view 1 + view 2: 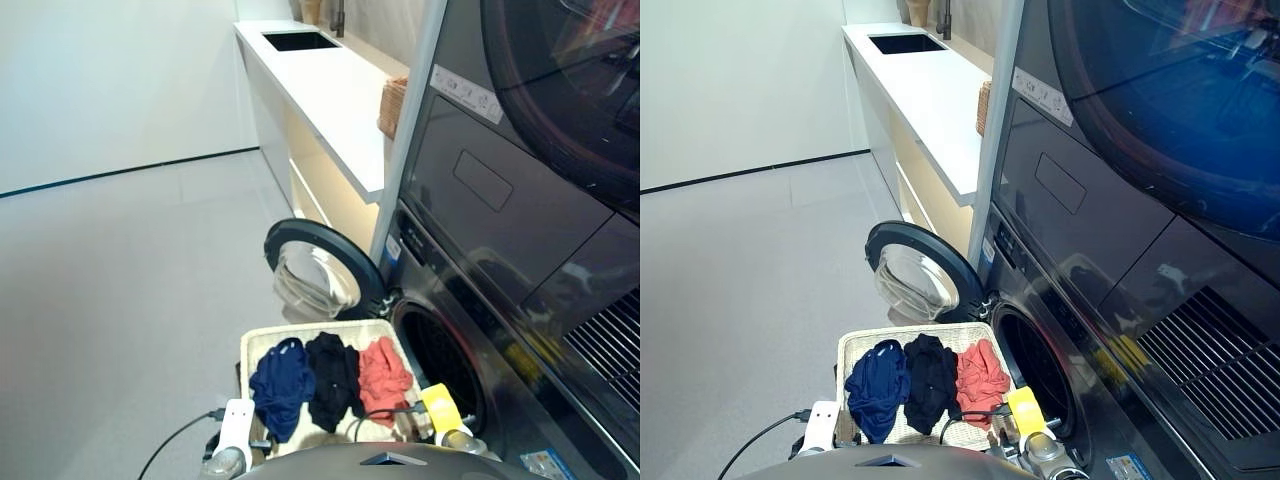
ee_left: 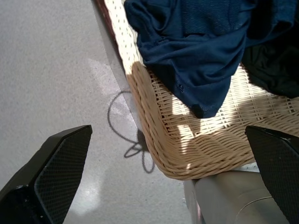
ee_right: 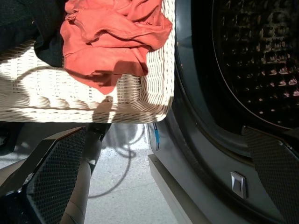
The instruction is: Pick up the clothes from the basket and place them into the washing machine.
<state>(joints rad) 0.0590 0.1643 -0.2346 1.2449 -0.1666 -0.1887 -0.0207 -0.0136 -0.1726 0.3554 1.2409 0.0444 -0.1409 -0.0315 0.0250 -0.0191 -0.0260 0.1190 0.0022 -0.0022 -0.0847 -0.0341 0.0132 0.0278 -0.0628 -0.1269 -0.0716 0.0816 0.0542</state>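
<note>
My left pincer and right pincer hang released at the basket's near edge, clothes just beyond.

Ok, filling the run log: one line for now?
clothes: all three in basket | washing machine: door open | left tool: open | right tool: open
</note>
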